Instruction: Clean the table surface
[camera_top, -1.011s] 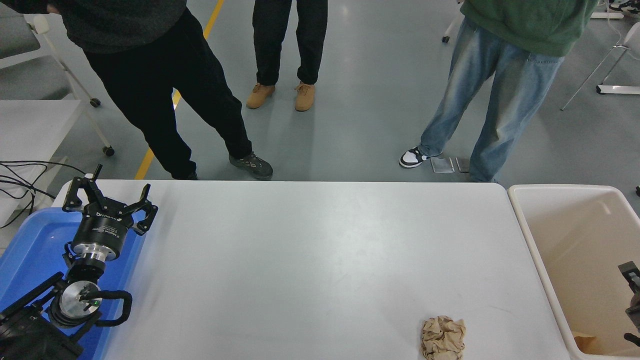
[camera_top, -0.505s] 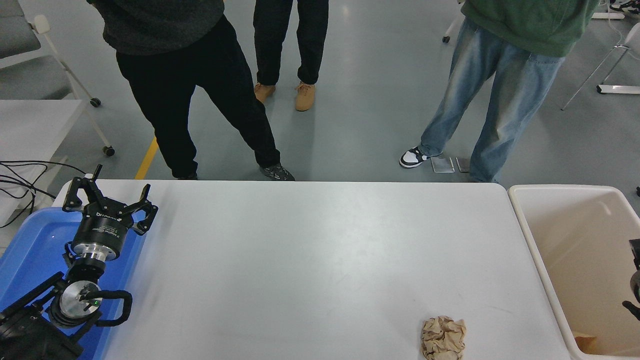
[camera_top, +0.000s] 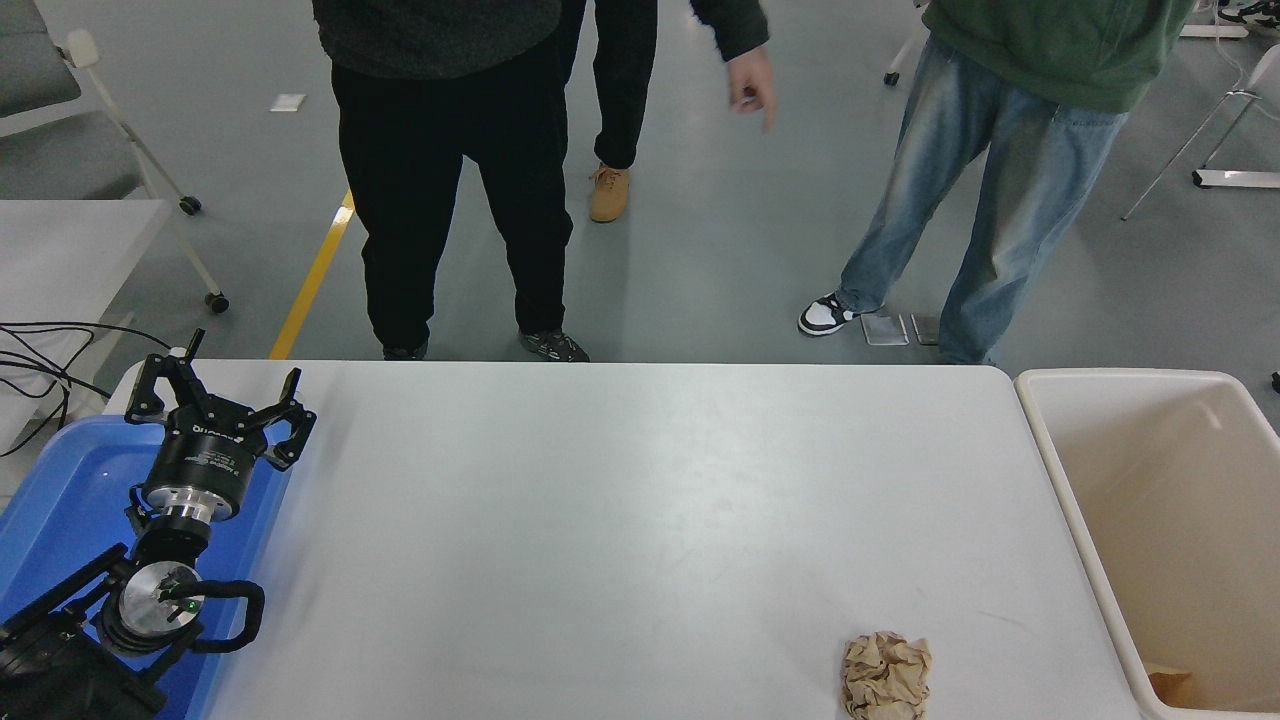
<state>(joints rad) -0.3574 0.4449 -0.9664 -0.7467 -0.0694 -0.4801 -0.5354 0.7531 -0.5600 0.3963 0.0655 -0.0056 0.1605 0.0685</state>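
The table surface (camera_top: 620, 520) is a wide white rectangle with rounded corners, smooth and matte, with a soft sheen down its middle; it fills the lower half of the head view. Near its front edge, toward the right, lies a crumpled ball of brown paper (camera_top: 886, 676), creased and lumpy, resting directly on the white top. Just beyond the table's right end stands a cream plastic bin (camera_top: 1060, 470) with a thick rounded rim and smooth inner walls (a scrap of tan material (camera_top: 1172, 686) shows in its lower corner). At the table's left end a glossy blue plastic tray (camera_top: 60, 490) overlaps the corner.

The left arm (camera_top: 150, 600) is parked over that tray, a stack of black and brushed-metal cylinders rising away from the camera. Its left gripper (camera_top: 222, 405) points toward the table's far edge with its black jointed fingers (camera_top: 290, 425) spread wide, holding nothing. The right arm is out of view.

Beyond the table's far edge, on grey polished floor, stand a person in black trousers (camera_top: 450, 200) with one hand (camera_top: 750, 92) hanging loose, a person in faded blue jeans (camera_top: 980, 220), and a third in tan shoes (camera_top: 608, 192).
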